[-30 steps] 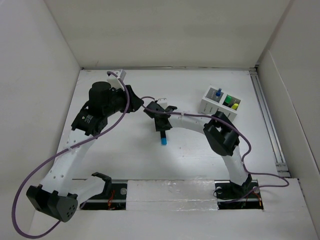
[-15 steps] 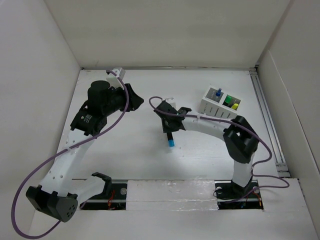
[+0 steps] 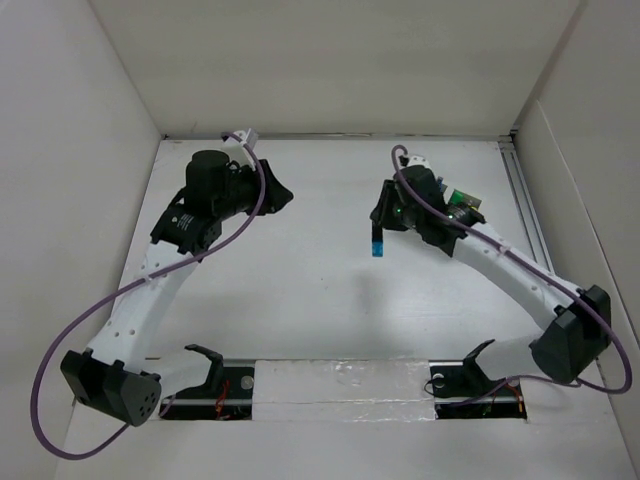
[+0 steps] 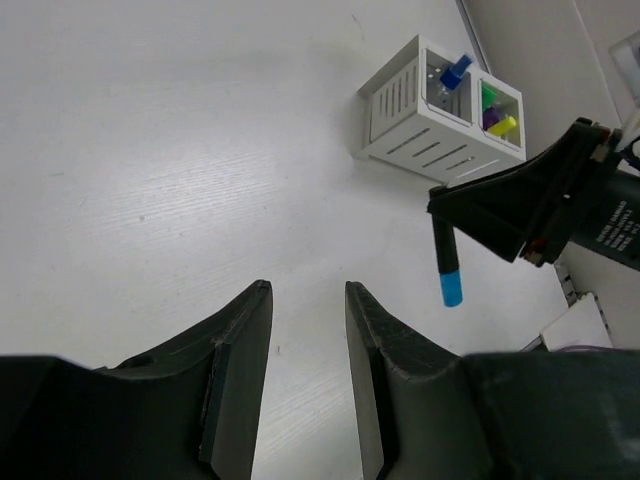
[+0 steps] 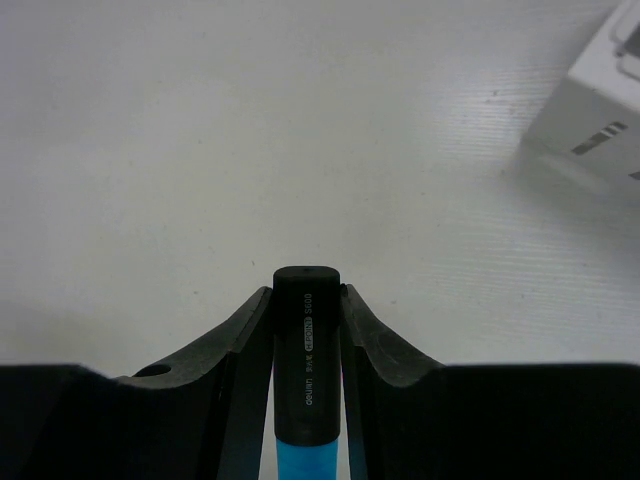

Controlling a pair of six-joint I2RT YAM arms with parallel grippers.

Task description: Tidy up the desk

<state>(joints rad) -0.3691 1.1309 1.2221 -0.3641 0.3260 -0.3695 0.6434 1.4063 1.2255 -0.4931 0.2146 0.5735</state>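
My right gripper (image 3: 380,220) is shut on a black marker with a blue cap (image 3: 377,244), held above the white desk (image 3: 300,290) just left of the white slotted organiser (image 3: 462,200). The marker stands between the fingers in the right wrist view (image 5: 306,370) and hangs blue end down in the left wrist view (image 4: 447,265). My left gripper (image 3: 283,198) is open and empty over the desk's far left part; its fingers show in the left wrist view (image 4: 305,300). The organiser (image 4: 440,110) holds a blue pen and green, purple and yellow items.
White walls close the desk on the left, back and right. A metal rail (image 3: 535,240) runs along the right edge. A glossy strip (image 3: 340,375) lies at the near edge between the arm bases. The organiser's corner shows in the right wrist view (image 5: 600,110).
My right gripper has lifted the marker and carried it right and toward the back, close to the organiser. The left arm has shifted slightly toward the back.
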